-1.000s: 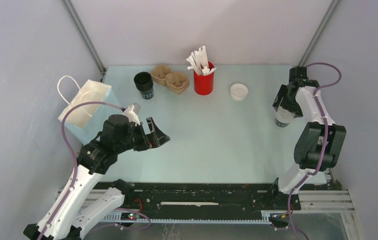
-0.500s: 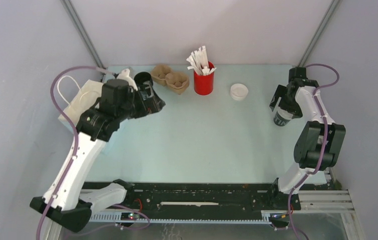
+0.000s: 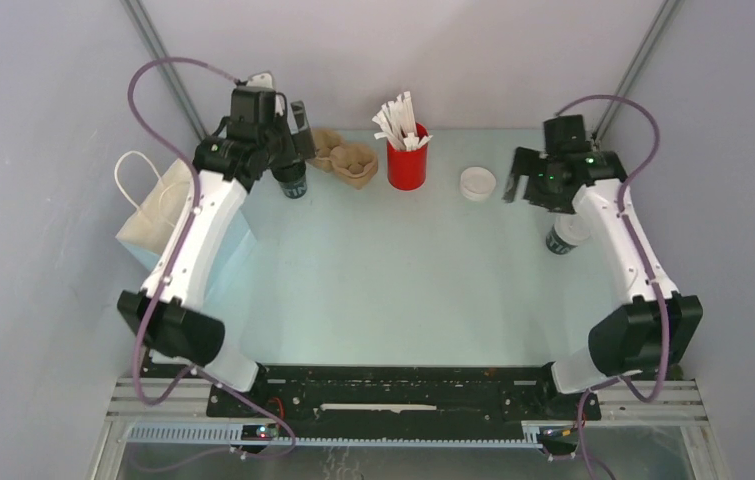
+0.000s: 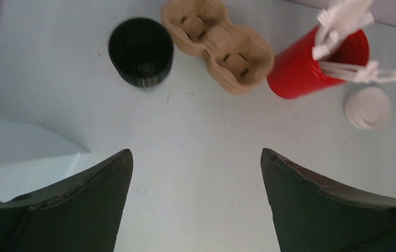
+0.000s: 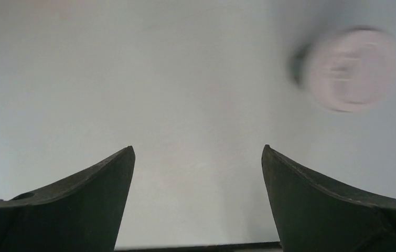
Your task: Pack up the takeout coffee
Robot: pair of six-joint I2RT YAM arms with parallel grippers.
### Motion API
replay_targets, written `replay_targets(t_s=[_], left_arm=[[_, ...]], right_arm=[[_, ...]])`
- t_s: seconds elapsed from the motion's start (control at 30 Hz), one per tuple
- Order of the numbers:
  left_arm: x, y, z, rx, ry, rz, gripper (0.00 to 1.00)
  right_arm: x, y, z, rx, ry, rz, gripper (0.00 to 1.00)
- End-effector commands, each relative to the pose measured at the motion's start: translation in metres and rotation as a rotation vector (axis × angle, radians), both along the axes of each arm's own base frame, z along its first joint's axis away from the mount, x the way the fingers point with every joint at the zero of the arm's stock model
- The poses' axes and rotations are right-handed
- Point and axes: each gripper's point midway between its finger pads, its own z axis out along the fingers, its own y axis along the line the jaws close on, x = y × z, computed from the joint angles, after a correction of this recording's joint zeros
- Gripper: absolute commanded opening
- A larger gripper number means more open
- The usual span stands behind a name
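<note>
The takeout coffee [image 3: 560, 238], a dark cup with a white lid, stands upright on the right side of the table, partly hidden under my right forearm. In the right wrist view it shows as a blurred lidded cup [image 5: 350, 68] at the upper right. My right gripper [image 3: 525, 188] [image 5: 198, 148] hangs open above the table between that cup and the loose white lid [image 3: 477, 183], with nothing between its fingers. My left gripper [image 3: 293, 130] [image 4: 195, 152] is open and high at the back left, over the lidless black cup [image 3: 293, 183] [image 4: 140, 51].
A brown cardboard cup carrier [image 3: 343, 158] [image 4: 216, 44] lies beside the black cup. A red holder [image 3: 406, 165] [image 4: 311, 65] full of white sticks stands at back centre. A white paper bag [image 3: 163, 215] with handles stands at the left edge, partly under my left forearm.
My left arm swung from the near left up to the back left corner. My right gripper opened wider, came off the takeout coffee and moved back and left.
</note>
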Motion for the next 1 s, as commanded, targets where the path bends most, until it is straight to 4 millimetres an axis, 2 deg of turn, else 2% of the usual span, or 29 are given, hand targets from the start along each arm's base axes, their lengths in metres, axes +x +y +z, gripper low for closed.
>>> replay_targets(t_s=[0.0, 0.03, 0.1, 0.17, 0.2, 0.23, 0.37, 0.53, 0.7, 0.97], left_arm=[[0.048, 0.027, 0.025, 0.095, -0.084, 0.053, 0.94], [0.059, 0.030, 0.029, 0.117, -0.093, 0.054, 0.92], [0.080, 0.037, 0.018, 0.160, -0.056, 0.064, 0.86], [0.106, 0.037, -0.008, 0.152, 0.008, 0.050, 0.78], [0.117, 0.034, -0.017, 0.133, 0.033, 0.033, 0.69], [0.126, 0.033, -0.028, 0.117, 0.061, 0.022, 0.65], [0.153, 0.028, -0.060, 0.032, 0.117, 0.001, 0.59], [0.163, 0.035, -0.090, -0.049, 0.157, 0.030, 0.58], [0.162, 0.022, -0.120, -0.100, 0.219, -0.013, 0.55], [0.168, 0.023, -0.140, -0.096, 0.239, -0.002, 0.47]], right_arm=[[-0.036, 0.094, 0.014, 0.184, 0.040, 0.258, 1.00], [-0.045, 0.110, 0.014, 0.201, 0.059, 0.299, 1.00], [-0.062, 0.139, 0.014, 0.244, 0.090, 0.380, 1.00], [-0.076, 0.157, 0.014, 0.264, 0.108, 0.436, 1.00], [-0.081, 0.161, 0.013, 0.263, 0.113, 0.449, 1.00], [-0.084, 0.162, 0.011, 0.263, 0.120, 0.454, 1.00], [-0.087, 0.161, 0.004, 0.284, 0.151, 0.448, 1.00], [-0.080, 0.157, -0.001, 0.296, 0.167, 0.433, 1.00], [-0.073, 0.154, -0.005, 0.303, 0.174, 0.420, 1.00], [-0.070, 0.147, -0.007, 0.320, 0.176, 0.404, 0.99]])
